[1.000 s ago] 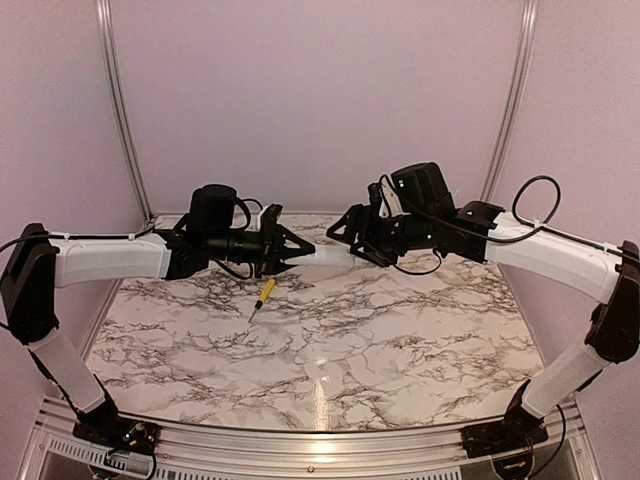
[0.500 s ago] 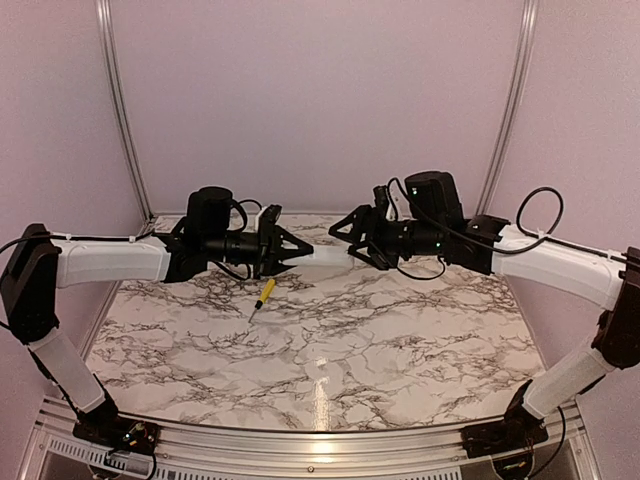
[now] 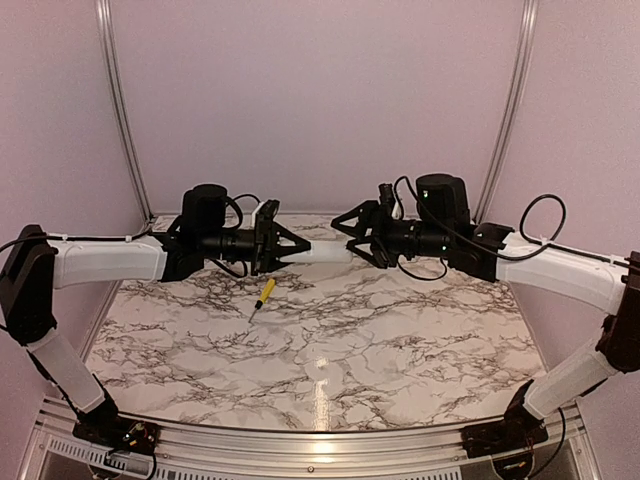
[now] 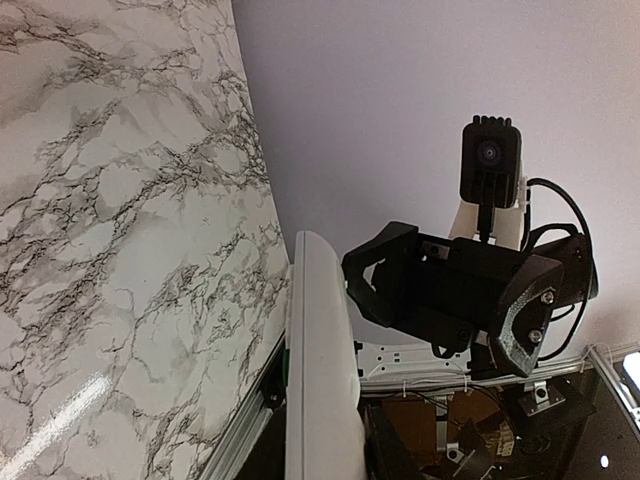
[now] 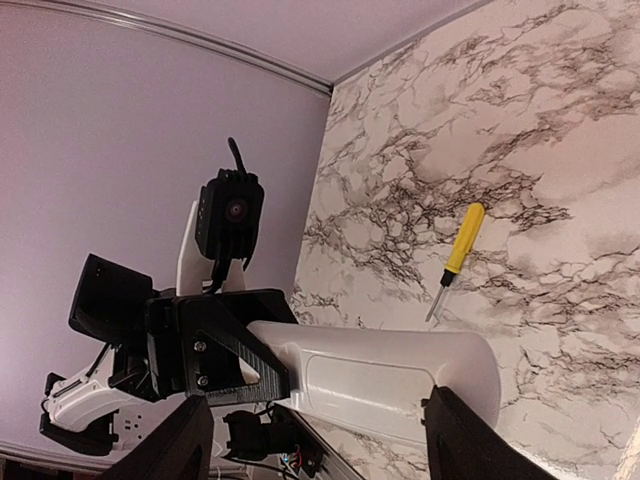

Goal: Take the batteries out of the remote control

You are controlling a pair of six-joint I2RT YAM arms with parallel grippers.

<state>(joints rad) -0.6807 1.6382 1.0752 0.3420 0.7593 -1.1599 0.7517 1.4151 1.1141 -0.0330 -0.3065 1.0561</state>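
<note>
The remote control (image 3: 322, 252), a slim white bar, is held level in the air between both arms. My left gripper (image 3: 297, 248) is shut on its left end. My right gripper (image 3: 348, 240) is open, its jaws spread wide, one fingertip at the remote's right end. In the right wrist view the remote (image 5: 385, 380) lies across beyond my two spread fingers (image 5: 468, 440), with the left gripper (image 5: 215, 350) clamped on its far end. A closed panel outline shows on its face. In the left wrist view the remote (image 4: 320, 370) runs up toward the right gripper (image 4: 365, 285). The batteries are hidden.
A yellow-handled screwdriver (image 3: 263, 292) lies on the marble table (image 3: 380, 330) below the left gripper; it also shows in the right wrist view (image 5: 455, 255). Purple walls with metal rails enclose the back and sides.
The right wrist has straightened and shifted a little right and up. The left gripper and the remote have risen slightly. The screwdriver has not moved.
</note>
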